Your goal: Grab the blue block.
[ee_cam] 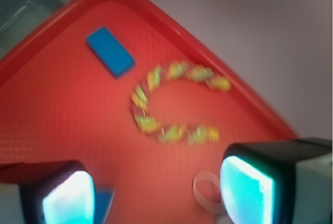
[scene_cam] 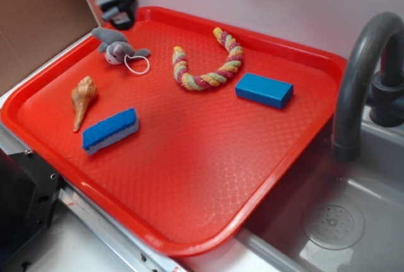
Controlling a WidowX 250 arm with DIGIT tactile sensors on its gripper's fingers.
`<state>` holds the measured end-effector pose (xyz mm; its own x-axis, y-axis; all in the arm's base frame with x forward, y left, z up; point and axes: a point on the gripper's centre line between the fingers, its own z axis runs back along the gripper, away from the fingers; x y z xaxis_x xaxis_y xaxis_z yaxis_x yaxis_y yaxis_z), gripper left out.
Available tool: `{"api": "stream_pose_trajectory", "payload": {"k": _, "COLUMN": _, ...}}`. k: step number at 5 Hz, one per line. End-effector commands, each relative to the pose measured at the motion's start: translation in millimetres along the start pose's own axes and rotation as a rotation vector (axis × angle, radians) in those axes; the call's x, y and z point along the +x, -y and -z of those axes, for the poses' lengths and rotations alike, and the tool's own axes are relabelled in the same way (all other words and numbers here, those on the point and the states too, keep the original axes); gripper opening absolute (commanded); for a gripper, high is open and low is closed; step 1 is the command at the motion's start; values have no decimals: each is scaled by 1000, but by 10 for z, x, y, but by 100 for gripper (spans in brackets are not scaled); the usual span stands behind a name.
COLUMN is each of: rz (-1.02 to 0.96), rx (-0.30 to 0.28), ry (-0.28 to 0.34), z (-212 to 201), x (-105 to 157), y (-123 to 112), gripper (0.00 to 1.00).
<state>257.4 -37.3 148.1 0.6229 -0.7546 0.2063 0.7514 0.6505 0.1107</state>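
The blue block [scene_cam: 264,89] lies flat on the red tray [scene_cam: 189,177], at its right side near the far rim; the wrist view shows the block [ee_cam: 110,52] at upper left, far from the fingers. My gripper [scene_cam: 118,8] hangs high over the tray's far left corner, above a grey plush toy [scene_cam: 113,45]. In the wrist view the gripper [ee_cam: 156,195] is open, its two cyan pads wide apart.
A multicoloured rope toy [scene_cam: 208,64] curves between gripper and block. A shell-shaped cone [scene_cam: 82,98] and a blue sponge with a white underside [scene_cam: 110,130] lie front left. A white ring [scene_cam: 137,64] hangs off the plush. A grey faucet [scene_cam: 363,76] and a sink [scene_cam: 328,221] are on the right.
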Motion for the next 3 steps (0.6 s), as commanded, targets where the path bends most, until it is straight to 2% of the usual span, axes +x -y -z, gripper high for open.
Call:
{"api": "stream_pose_trajectory", "payload": {"k": 1, "rz": 329, "rx": -106, "ry": 122, "z": 294, "x": 516, "y": 37, "gripper": 100}}
{"api": "stream_pose_trajectory", "payload": {"k": 2, "rz": 400, "rx": -164, "ry": 111, "z": 560, "x": 667, "y": 39, "gripper": 100}}
{"api": "stream_pose_trajectory", "payload": {"k": 3, "rz": 487, "rx": -218, "ry": 89, "z": 813, "x": 793, "y": 141, "gripper": 100}}
